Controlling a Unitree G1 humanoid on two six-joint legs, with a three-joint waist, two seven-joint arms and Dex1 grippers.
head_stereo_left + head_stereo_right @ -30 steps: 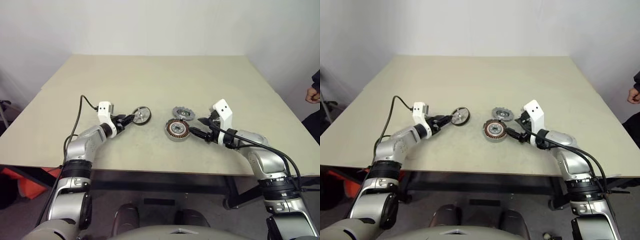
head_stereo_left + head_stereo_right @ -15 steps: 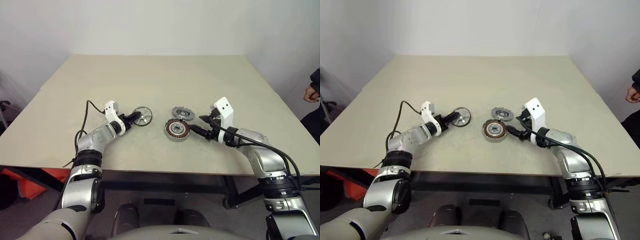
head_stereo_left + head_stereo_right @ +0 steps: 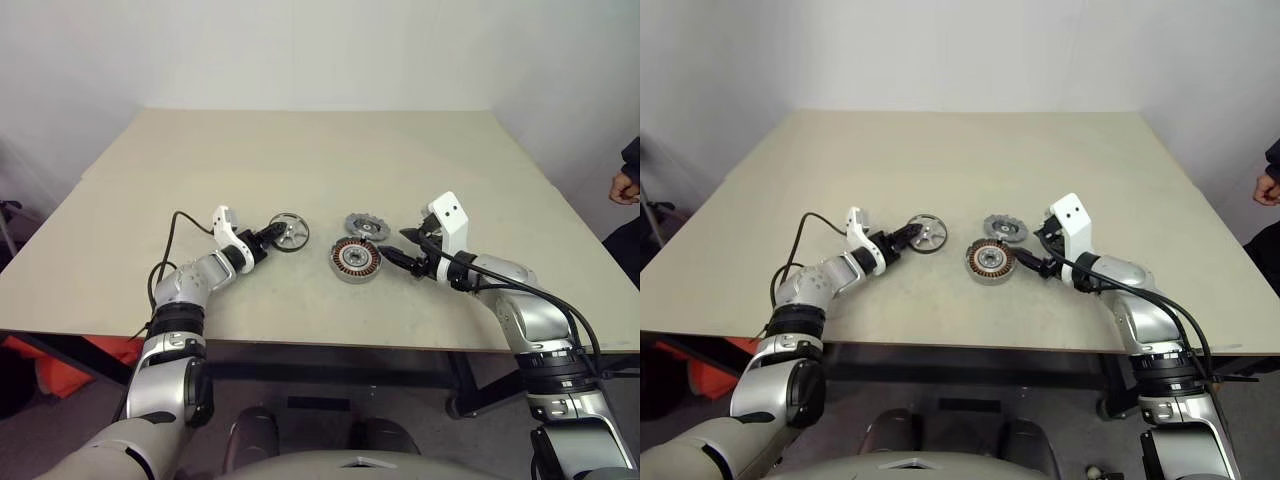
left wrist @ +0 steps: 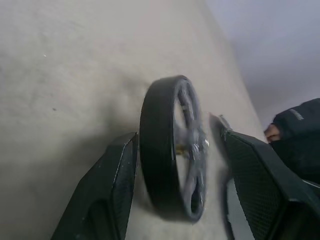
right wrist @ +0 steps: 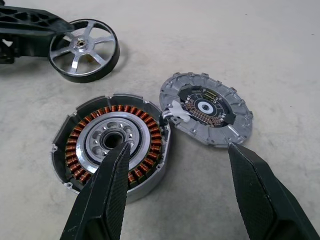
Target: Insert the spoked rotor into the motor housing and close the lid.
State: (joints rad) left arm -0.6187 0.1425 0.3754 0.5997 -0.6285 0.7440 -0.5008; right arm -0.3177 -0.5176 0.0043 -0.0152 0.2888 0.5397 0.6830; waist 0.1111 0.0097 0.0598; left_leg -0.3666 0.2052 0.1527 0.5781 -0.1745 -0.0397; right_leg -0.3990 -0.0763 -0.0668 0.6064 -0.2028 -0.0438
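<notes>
Between our left pincer's [image 4: 175, 165] two black fingers [image 4: 107, 195] stands the spoked rotor [image 3: 289, 231], on edge and tilted, its dark rim close to both fingers; we cannot tell whether they actually press it or merely flank it with the jaws apart. Just to its right on the beige desk [image 3: 300, 160] sits the motor housing [image 5: 112, 145], open side up, copper windings ringing its central hub. Touching the housing's far edge lies the lid [image 5: 206, 108], flat, its notched rim and dark inner face showing. Our right pincer [image 5: 175, 195] hovers beside the housing, fingers well apart and gripping nothing. At the desk's right edge a person's hand [image 3: 626, 187] shows.
</notes>
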